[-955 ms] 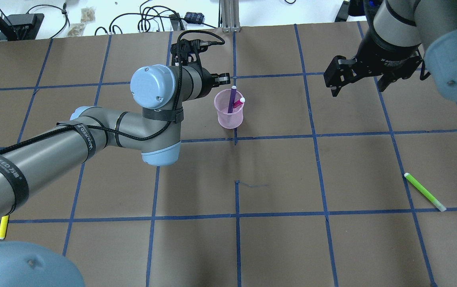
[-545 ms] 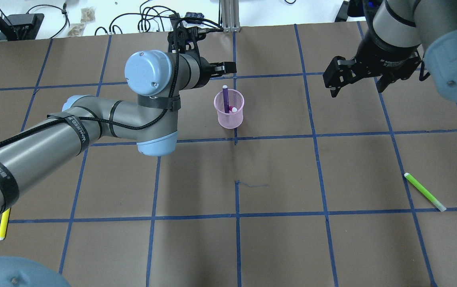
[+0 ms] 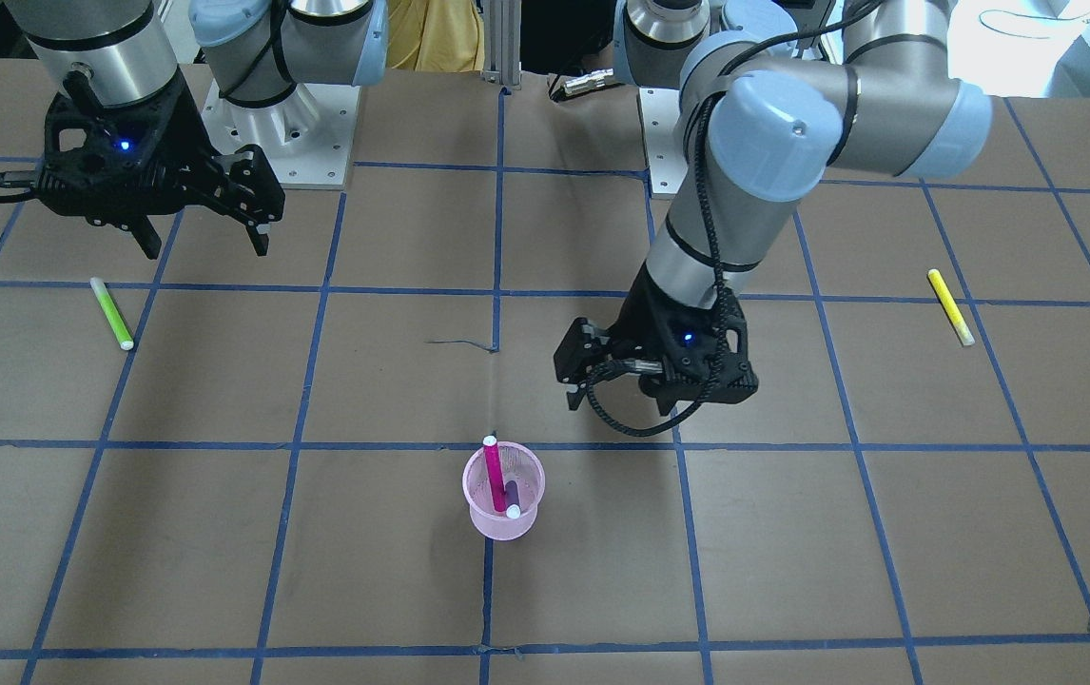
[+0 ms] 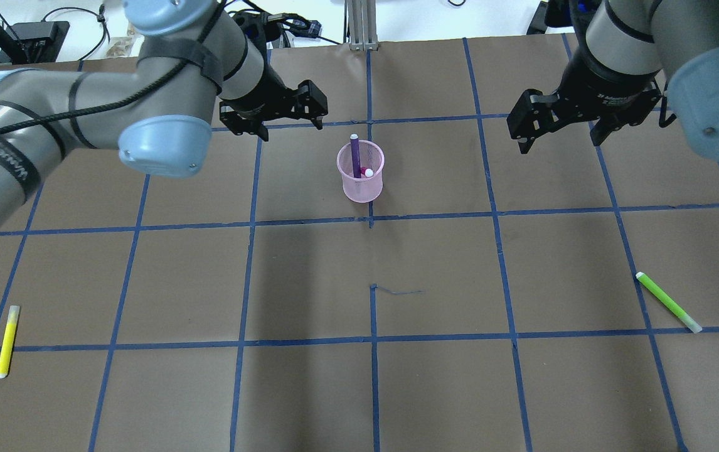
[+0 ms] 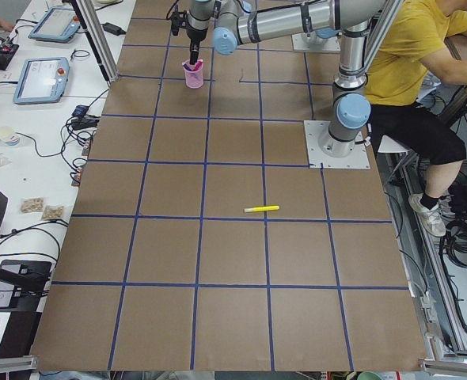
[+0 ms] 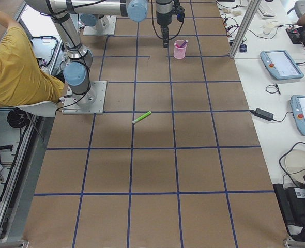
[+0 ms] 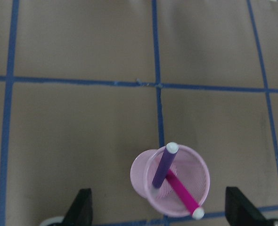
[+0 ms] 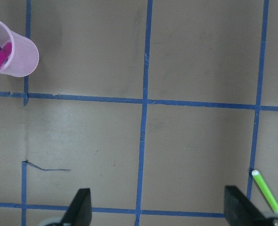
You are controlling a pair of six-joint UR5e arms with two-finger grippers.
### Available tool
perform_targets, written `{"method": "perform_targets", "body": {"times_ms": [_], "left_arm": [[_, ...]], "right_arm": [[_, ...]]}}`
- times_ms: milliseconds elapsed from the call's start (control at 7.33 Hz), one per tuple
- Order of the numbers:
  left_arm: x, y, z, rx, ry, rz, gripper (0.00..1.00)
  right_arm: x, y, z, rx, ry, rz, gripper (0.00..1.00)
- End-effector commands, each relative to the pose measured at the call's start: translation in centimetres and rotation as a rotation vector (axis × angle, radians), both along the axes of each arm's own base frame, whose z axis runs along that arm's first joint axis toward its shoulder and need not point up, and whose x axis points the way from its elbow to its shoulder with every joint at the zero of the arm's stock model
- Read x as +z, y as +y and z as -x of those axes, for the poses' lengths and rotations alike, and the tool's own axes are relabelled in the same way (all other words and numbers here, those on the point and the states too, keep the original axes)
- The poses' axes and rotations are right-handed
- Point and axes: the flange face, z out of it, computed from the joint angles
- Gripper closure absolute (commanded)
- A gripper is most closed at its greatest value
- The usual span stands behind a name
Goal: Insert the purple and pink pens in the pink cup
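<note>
The pink mesh cup [image 4: 360,188] stands upright near the table's middle, also in the front view [image 3: 503,521]. The purple pen [image 4: 355,154] and the pink pen [image 4: 367,173] both stand inside it, leaning on the rim. My left gripper [image 4: 292,129] is open and empty, up and to the left of the cup. In the left wrist view the cup [image 7: 141,176] sits between the two fingers [image 7: 80,209], well below them. My right gripper [image 4: 561,141] is open and empty, far to the right of the cup.
A green pen [image 4: 669,302] lies on the right side of the table. A yellow pen [image 4: 7,341] lies at the left near the front. Blue tape lines grid the brown table cover. Cables and gear lie beyond the far edge.
My left gripper has drawn away from the cup, to the left, and the arm has swung back. The pink pen has tipped against the cup's near rim. The right arm has not moved.
</note>
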Motion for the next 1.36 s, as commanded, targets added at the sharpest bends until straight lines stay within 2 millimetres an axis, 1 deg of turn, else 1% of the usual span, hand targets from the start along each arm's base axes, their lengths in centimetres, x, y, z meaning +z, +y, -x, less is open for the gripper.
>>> {"method": "perform_targets", "body": {"times_ms": [0, 136, 273, 409, 545, 682, 955, 1091, 1227], "left_arm": [[2.6, 3.2, -6.3, -0.075, -0.140, -0.170, 0.00], [5.3, 4.3, -7.1, -0.066, -0.153, -0.150, 0.00], [7.7, 4.9, -7.3, -0.062, -0.156, -0.146, 0.00], [9.1, 4.9, -7.1, -0.066, -0.163, -0.141, 0.00], [9.0, 4.0, -7.3, -0.065, -0.182, -0.145, 0.00], [10.1, 4.3, -7.3, -0.064, -0.187, -0.136, 0.00], [11.6, 5.0, -7.5, -0.064, -0.204, -0.139, 0.00], [11.7, 4.9, -7.4, -0.066, -0.206, -0.139, 0.00], [11.1, 4.5, -7.4, -0.068, -0.207, -0.151, 0.00]], "right_arm": [[-0.7, 0.2, 0.0, 0.003, 0.000, -0.010, 0.00], [-0.7, 0.2, 0.0, 0.003, 0.000, -0.010, 0.00], [-0.7, 0.2, 0.0, 0.003, -0.002, -0.010, 0.00], [-0.8, 0.2, 0.0, 0.002, -0.002, -0.011, 0.00], [-0.8, 0.2, 0.0, 0.003, -0.002, -0.011, 0.00], [-0.7, 0.2, 0.0, -0.001, -0.002, -0.011, 0.00], [-0.8, 0.2, 0.0, 0.005, -0.002, -0.014, 0.00], [-0.8, 0.2, 0.0, 0.005, 0.001, -0.016, 0.00], [-0.8, 0.2, -0.1, 0.008, 0.003, -0.018, 0.00]]}}
